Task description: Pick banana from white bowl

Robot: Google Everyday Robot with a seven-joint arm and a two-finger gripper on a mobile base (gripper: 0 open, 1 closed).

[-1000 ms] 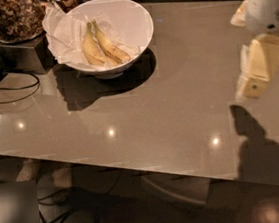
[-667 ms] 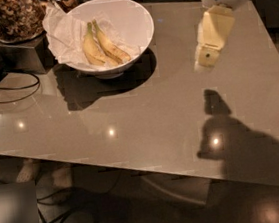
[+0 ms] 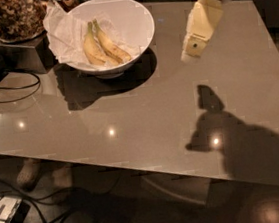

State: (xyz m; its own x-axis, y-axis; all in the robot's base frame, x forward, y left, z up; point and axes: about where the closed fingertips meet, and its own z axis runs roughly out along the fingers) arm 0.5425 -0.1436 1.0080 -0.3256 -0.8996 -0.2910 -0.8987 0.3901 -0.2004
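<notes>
Above the worktop [image 3: 144,108], well right of the white bowl [image 3: 138,13], hangs the tool [image 3: 191,52]; it is wide open. Inside the bowl, the banana [image 3: 111,47] touches a plumper banana [image 3: 92,51], so a careless grab might catch both, or the paper [image 3: 65,34].

Surface [image 3: 130,119]: carries all items below.
Bowl [image 3: 143,30]: far side, left of centre.
Paper [image 3: 65,34]: in the bowl, spilling over its left rim.
Banana [image 3: 113,47]: in the bowl, on the paper.
Second banana [image 3: 91,51]: just left of the first, touching it.
Hand [image 3: 191,52]: above the surface, right of the bowl, apart from it.
Jar [image 3: 10,17]: behind and left of the bowl, on a box [image 3: 17,54].
Cable [image 3: 14,95]: in front of the box.
</notes>
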